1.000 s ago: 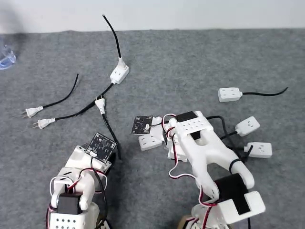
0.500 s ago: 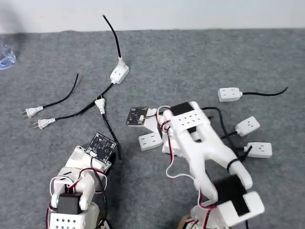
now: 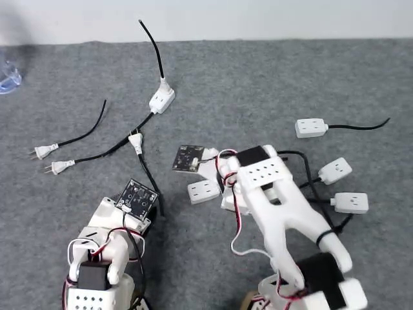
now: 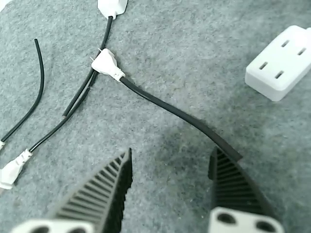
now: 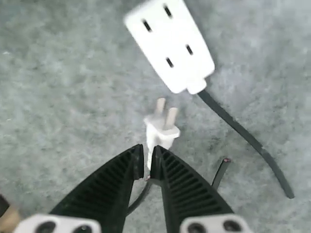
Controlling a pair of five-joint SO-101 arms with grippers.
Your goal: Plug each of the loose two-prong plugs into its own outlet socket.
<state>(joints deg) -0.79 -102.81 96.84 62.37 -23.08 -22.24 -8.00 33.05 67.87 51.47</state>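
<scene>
Grey, felt-like cloth covers the bench (image 3: 271, 77), and I place everything by the white outlet socket (image 3: 203, 190) lying near its middle. My right jaws are pinched tight on a white two-prong plug (image 5: 163, 130), gripping its rear where the cord leaves, so both prongs stick out free. They point toward the socket's cord end and stop just short of it. A sliver of cloth shows between, and no prong is in a slot. The socket's black cord (image 5: 243, 138) trails away from that end, and a cut cord end (image 5: 223, 162) lies just beside my right jaws. My right arm (image 3: 284, 206) hangs over the bench just beside the socket.

My left jaws stand wide apart and hold nothing, hovering over bare cloth near the socket, on its side toward my left arm (image 3: 106, 258). A thick black cable (image 4: 180, 116) runs past the tip of one of them and ends at a second plug (image 4: 108, 64) lying flat, farther from me than the socket. Beyond that plug sits a far socket (image 3: 161, 100). Two more loose plugs (image 3: 42, 152) lie side by side, well apart from the middle socket, out on my left arm's side. Three spare sockets (image 3: 335, 170) are spread on the opposite side of it, beyond my right arm.
</scene>
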